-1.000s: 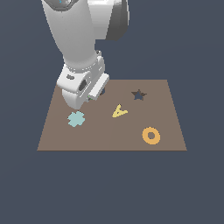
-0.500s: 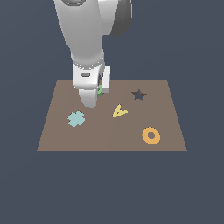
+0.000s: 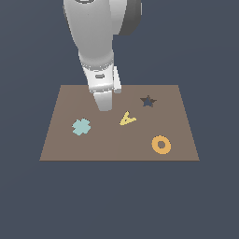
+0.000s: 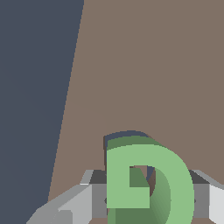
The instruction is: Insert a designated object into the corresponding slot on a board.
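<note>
— From the outside camera, what's down there?

— One flat brown board [image 3: 119, 149], matte and plain. On it I count one pale teal cross [image 3: 81, 126], one yellow letter A [image 3: 127, 119], one orange ring [image 3: 161, 144] and one dark star-shaped cut-out [image 3: 148, 101]. The smooth white arm stands over the far side, the claw [image 3: 103, 103] pointing straight down between the cross and the A.

— Changed from a moment ago?

— Yes. Half a second back a speck of green showed beside the claw; now the arm hides it, and the claw sits further right, its tip close to the board.

— And the wrist camera?

— One green letter G [image 4: 146, 179], chunky, with a rounded back, clamped between the grey fingers [image 4: 76, 201]. It hangs over the brown surface, and just behind its upper edge a dark curved sliver [image 4: 124, 135] peeks out, seemingly the G-shaped slot. Whether the piece touches the board, I can't tell.
</note>
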You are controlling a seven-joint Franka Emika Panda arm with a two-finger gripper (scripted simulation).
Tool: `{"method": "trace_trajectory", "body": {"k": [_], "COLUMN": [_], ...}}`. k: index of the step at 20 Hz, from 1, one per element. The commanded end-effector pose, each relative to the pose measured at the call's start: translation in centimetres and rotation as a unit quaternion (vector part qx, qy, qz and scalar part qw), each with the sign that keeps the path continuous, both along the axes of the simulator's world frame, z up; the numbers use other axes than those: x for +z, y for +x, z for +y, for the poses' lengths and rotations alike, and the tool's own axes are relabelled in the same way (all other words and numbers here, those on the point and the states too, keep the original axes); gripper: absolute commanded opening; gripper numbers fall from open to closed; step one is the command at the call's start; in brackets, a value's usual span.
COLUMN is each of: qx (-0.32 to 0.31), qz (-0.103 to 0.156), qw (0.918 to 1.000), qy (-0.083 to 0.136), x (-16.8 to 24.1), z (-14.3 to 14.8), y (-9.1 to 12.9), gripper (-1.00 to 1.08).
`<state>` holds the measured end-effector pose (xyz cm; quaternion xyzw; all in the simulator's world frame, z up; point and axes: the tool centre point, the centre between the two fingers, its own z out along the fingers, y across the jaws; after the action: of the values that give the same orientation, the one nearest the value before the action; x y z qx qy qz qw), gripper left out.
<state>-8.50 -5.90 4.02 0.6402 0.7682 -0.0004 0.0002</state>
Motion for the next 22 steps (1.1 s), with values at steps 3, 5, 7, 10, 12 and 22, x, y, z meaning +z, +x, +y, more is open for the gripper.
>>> {"method": "trace_trajectory", "body": {"k": [3, 5, 7, 10, 12, 22], "qx": [0.025, 0.030, 0.032, 0.028, 0.027, 0.027], "qz": [0.000, 0.000, 0.000, 0.000, 0.000, -0.001], "qw": [0.9997, 0.9996, 0.9995, 0.9996, 0.9996, 0.9996], "qy": [0.000, 0.000, 0.000, 0.000, 0.000, 0.000], "x": [0.0, 0.0, 0.0, 0.0, 0.0, -1.0], "z": [0.1, 0.1, 0.1, 0.1, 0.1, 0.1], "y": [-0.2, -0.3, -0.3, -0.3, -0.3, -0.2], "gripper": [-1.00, -1.00, -1.00, -1.00, -1.00, 1.00]}}
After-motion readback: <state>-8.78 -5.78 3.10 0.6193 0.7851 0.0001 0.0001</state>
